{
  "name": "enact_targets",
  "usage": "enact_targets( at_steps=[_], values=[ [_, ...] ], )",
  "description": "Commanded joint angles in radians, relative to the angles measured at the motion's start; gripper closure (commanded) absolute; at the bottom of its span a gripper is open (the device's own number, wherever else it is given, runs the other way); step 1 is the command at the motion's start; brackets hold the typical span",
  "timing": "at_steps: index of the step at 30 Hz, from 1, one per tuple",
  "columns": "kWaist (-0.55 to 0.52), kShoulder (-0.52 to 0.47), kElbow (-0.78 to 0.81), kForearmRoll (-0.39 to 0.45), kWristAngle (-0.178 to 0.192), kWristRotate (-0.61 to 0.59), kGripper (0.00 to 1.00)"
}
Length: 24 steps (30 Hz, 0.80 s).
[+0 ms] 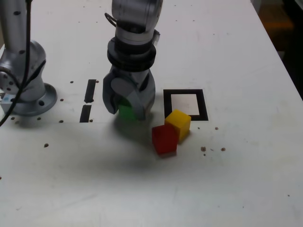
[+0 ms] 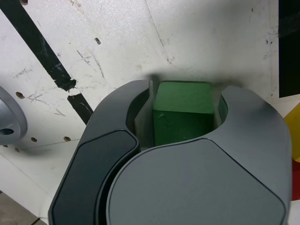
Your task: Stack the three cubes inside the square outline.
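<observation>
The green cube (image 1: 126,111) (image 2: 180,112) sits between the jaws of my gripper (image 1: 127,109) (image 2: 183,110), which is shut on it low over the table. To the exterior view's right lies the square outline (image 1: 185,104), black with a white centre and nothing inside. In front of it the yellow cube (image 1: 178,124) and the red cube (image 1: 164,139) rest on the table, touching each other. The yellow cube's far corner overlaps the outline's near edge. A sliver of yellow (image 2: 295,136) shows at the wrist view's edge.
Two short black strips (image 1: 88,100) (image 2: 42,51) lie at the exterior view's left of the gripper. The arm's grey base (image 1: 26,80) stands at the far left. Small dark specks and holes dot the white table (image 1: 236,179).
</observation>
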Motion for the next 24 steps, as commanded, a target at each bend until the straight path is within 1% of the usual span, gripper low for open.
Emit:
enact_targets(
  at_steps=[1, 2, 3, 4, 5, 9, 11, 13, 14, 15, 16, 17, 20, 24],
  values=[
    [0.0, -0.006, 0.002, 0.006, -0.003, 0.004, 0.4],
    [0.0, -0.01, 0.002, 0.011, -0.004, 0.006, 0.24],
    [0.0, -0.015, 0.0, 0.015, -0.006, 0.008, 0.13],
    [-0.002, -0.024, -0.007, 0.018, -0.007, 0.01, 0.05],
    [-0.006, -0.032, -0.016, 0.022, -0.009, 0.01, 0.03],
    [-0.04, -0.058, -0.082, 0.064, -0.011, -0.003, 0.0],
    [-0.068, -0.062, -0.135, 0.105, -0.004, -0.016, 0.0],
    [-0.106, -0.057, -0.212, 0.167, 0.01, -0.034, 0.0],
    [-0.16, -0.026, -0.345, 0.274, 0.028, -0.06, 0.01],
    [-0.195, 0.01, -0.443, 0.353, 0.034, -0.077, 0.01],
    [-0.216, 0.041, -0.502, 0.402, 0.029, -0.085, 0.01],
    [-0.229, 0.071, -0.532, 0.43, 0.017, -0.089, 0.01],
    [-0.237, 0.116, -0.536, 0.435, -0.011, -0.085, 0.01],
    [-0.241, 0.148, -0.534, 0.395, -0.03, -0.071, 0.02]
  ],
)
